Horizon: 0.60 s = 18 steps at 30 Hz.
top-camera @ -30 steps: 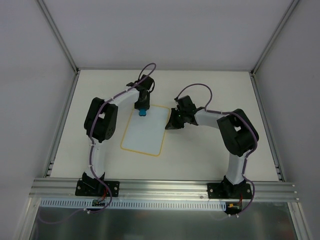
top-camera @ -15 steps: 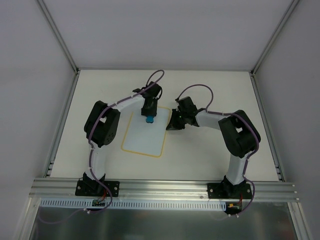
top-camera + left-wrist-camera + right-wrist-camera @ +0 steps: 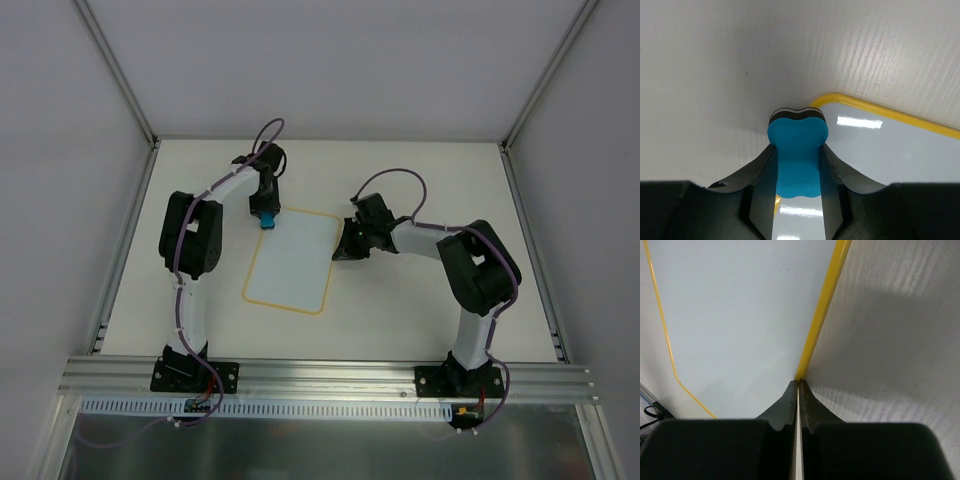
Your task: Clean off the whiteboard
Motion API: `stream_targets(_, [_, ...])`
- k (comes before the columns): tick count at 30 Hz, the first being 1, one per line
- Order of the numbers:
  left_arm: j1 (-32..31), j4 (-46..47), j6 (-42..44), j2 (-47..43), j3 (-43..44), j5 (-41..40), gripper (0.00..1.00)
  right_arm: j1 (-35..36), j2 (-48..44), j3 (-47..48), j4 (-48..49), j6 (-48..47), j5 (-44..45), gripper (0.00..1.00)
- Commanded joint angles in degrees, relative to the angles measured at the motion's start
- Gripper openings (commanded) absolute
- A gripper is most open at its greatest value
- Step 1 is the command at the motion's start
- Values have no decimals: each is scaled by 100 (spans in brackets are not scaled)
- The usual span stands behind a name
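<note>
The whiteboard [image 3: 292,264], white with a thin yellow border, lies flat on the table between the arms; no scribbles show on it. My left gripper [image 3: 266,212] is shut on the small blue eraser [image 3: 266,220] and holds it at the board's far left corner. In the left wrist view the eraser [image 3: 797,155] sits between my fingers [image 3: 760,200] over the corner of the board [image 3: 885,150]. My right gripper [image 3: 341,252] is shut, with its tips [image 3: 798,382] on the yellow border at the right edge of the board [image 3: 740,315].
The table top [image 3: 420,310] is pale and plain, walled on the left, right and back. A metal rail [image 3: 330,375] runs along the near edge by the arm bases.
My left gripper swept the eraser right and nearer across the board's far part, then back left to the far left corner. The right gripper has stayed at the board's right edge.
</note>
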Motion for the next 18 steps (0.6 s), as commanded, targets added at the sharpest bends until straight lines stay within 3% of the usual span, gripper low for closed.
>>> stream_targets(1, [-24, -402, 242, 315, 210, -33, 0, 38, 337, -292, -1146, -317, 708, 0])
stream_targets(7, [-288, -367, 40, -326, -553, -42, 0, 38, 399, -248, -1146, -317, 681, 0])
stream_targets(18, [-525, 221, -1154, -2602, -3620, -260, 0, 29, 408, -266, -1067, -300, 646, 0])
